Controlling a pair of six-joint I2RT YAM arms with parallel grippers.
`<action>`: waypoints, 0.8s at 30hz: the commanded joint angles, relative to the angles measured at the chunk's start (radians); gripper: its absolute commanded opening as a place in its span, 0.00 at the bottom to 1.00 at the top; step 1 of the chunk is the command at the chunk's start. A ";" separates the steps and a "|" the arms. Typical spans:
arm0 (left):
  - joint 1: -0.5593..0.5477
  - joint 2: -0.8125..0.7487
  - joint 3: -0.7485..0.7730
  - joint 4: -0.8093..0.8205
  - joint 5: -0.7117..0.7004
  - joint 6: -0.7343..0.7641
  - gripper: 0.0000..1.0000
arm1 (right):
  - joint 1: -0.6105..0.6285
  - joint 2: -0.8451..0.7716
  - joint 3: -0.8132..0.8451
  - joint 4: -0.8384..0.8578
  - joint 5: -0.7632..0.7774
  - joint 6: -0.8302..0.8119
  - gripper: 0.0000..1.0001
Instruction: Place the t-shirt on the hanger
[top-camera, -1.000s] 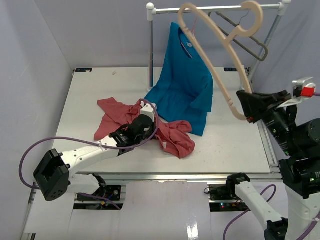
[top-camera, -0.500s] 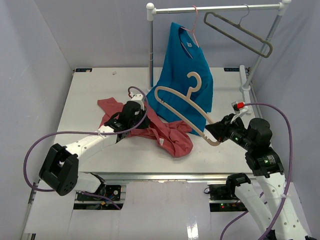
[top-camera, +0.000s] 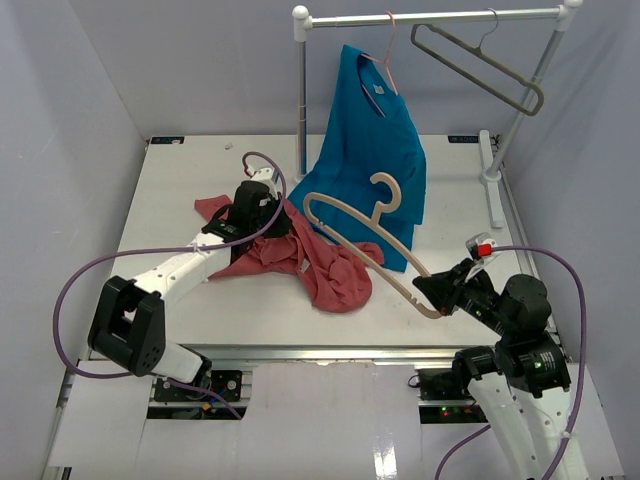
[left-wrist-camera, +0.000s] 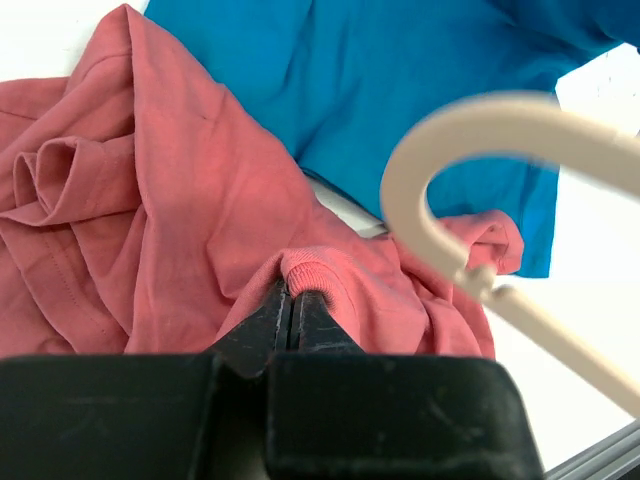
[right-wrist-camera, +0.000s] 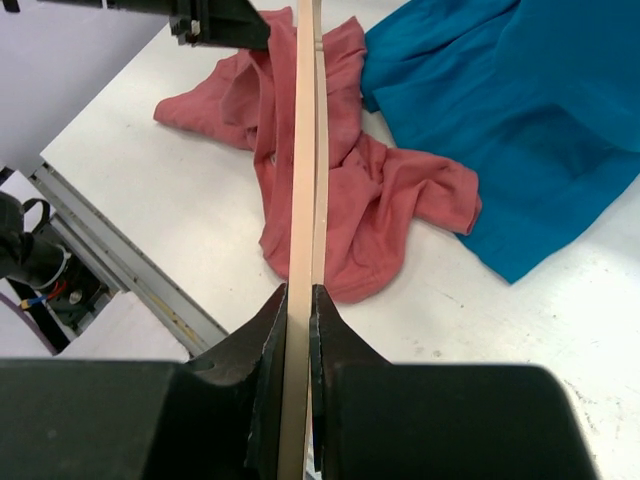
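The red t-shirt (top-camera: 300, 255) lies crumpled mid-table. It also shows in the left wrist view (left-wrist-camera: 150, 220) and the right wrist view (right-wrist-camera: 370, 200). The beige hanger (top-camera: 345, 218) is held above it, hook up. My right gripper (top-camera: 437, 292) is shut on the hanger's right arm end; the hanger (right-wrist-camera: 305, 150) runs edge-on between its jaws (right-wrist-camera: 298, 300). My left gripper (top-camera: 262, 205) is shut on the shirt's ribbed collar (left-wrist-camera: 315, 272), jaws pinched together (left-wrist-camera: 291, 300). The hanger's free arm end curves close by on the right.
A blue t-shirt (top-camera: 370, 150) hangs on a thin pink hanger (top-camera: 385, 55) from the white rail (top-camera: 430, 17) at the back, its hem on the table. A grey hanger (top-camera: 480, 65) hangs to its right. The rack's foot (top-camera: 490, 180) stands back right.
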 joint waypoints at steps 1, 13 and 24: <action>0.004 -0.001 0.056 -0.015 0.012 0.019 0.00 | 0.000 -0.062 0.000 -0.005 -0.089 -0.011 0.08; 0.004 -0.028 0.108 -0.054 0.014 0.053 0.00 | 0.000 -0.076 -0.017 -0.018 -0.118 -0.015 0.08; 0.004 -0.057 0.157 -0.090 0.013 0.066 0.00 | 0.000 -0.063 -0.034 -0.008 -0.131 -0.020 0.08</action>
